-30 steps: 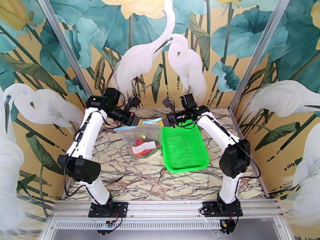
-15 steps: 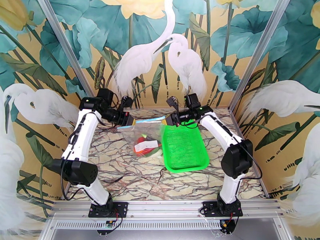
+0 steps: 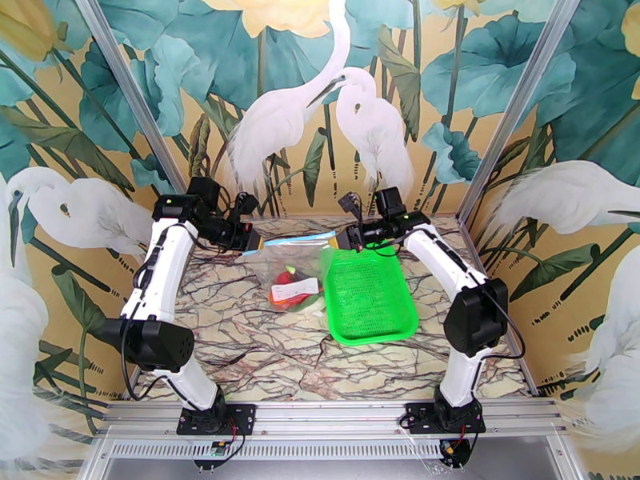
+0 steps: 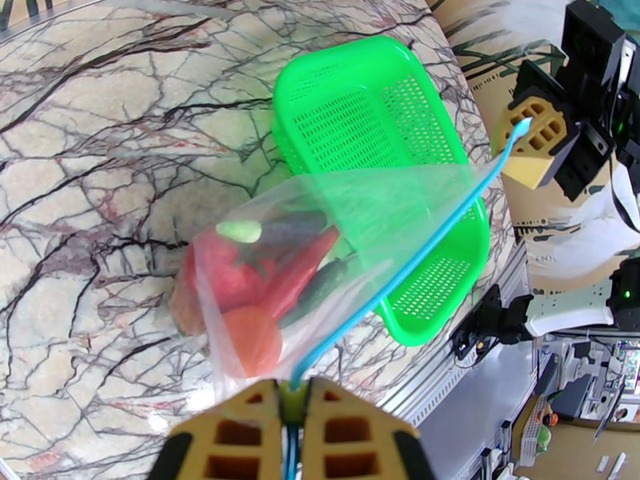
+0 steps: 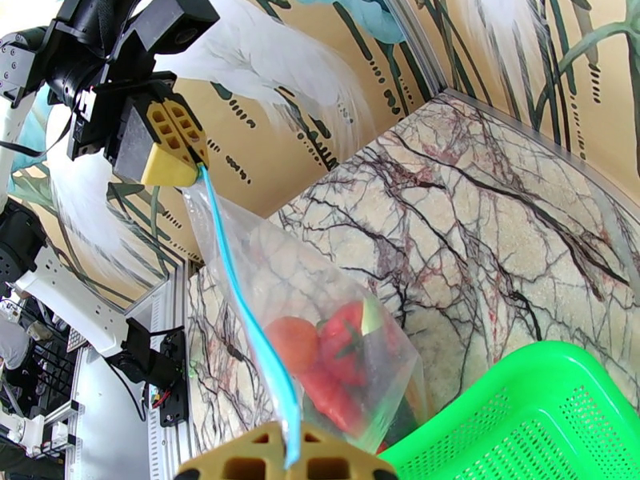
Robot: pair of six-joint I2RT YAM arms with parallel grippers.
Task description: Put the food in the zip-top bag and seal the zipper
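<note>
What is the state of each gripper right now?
Left gripper: shut on one end of the zipper.
Right gripper: shut on the zipper's other end.

Bright, even light falls throughout, and shadows on the marble table (image 4: 96, 154) are faint. Just beyond the left gripper (image 4: 292, 391) the clear zip-top bag (image 4: 384, 210) carries a pale sheen, while that gripper's own fingers (image 4: 232, 430) look soft, too near for focus. Left of the right gripper (image 5: 288, 447) the table edge bows with lens distortion, and the corner up and left of it washes out white.
</note>
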